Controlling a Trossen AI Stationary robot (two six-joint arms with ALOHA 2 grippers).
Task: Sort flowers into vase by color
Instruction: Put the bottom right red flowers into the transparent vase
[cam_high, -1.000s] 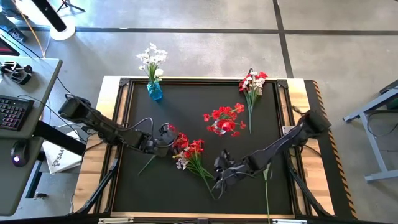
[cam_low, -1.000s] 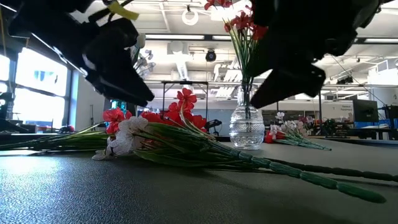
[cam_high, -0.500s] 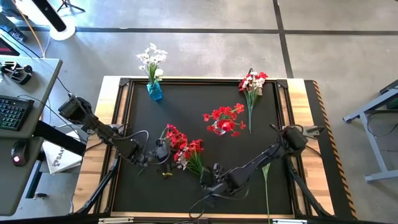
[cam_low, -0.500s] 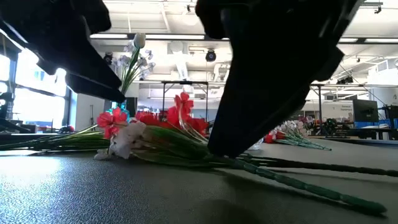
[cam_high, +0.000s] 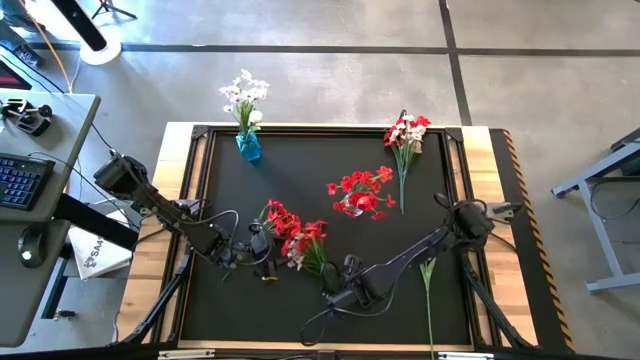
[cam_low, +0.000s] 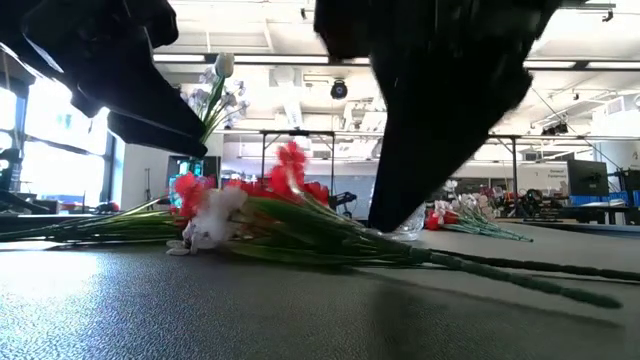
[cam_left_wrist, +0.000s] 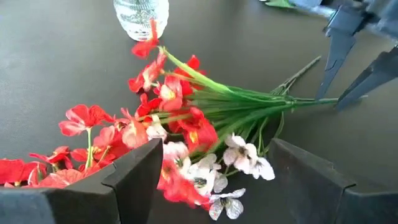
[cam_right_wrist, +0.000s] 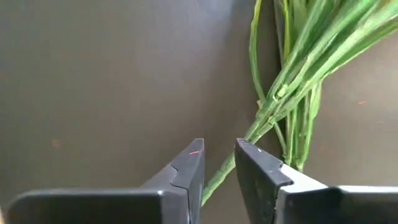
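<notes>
The right gripper (cam_right_wrist: 217, 165) is sitting low over the dark table (cam_high: 440, 200), its two fingers nearly together with the tail of a green stem (cam_right_wrist: 219, 174) running into the narrow gap between them; whether the pads are already pinching it I cannot tell. That stem is leading up into the mixed bunch (cam_high: 297, 242) of red and white flowers lying flat near the front middle of the table. At the blossom end the left gripper (cam_left_wrist: 211, 180) is waiting with its fingers spread wide on either side of the heads, holding nothing.

Farther off, a clear vase (cam_high: 358, 203) of red flowers is standing mid-table, a blue vase (cam_high: 248, 146) of white ones at the far left edge, another mixed bunch (cam_high: 405, 135) at the far right, and a lone stem (cam_high: 429, 290) near the right front.

The sprigs look light, thin and springy, the stalks probably slick and the petals easily crushed. The bare stalk below the leaves seems the sound place to grip.
</notes>
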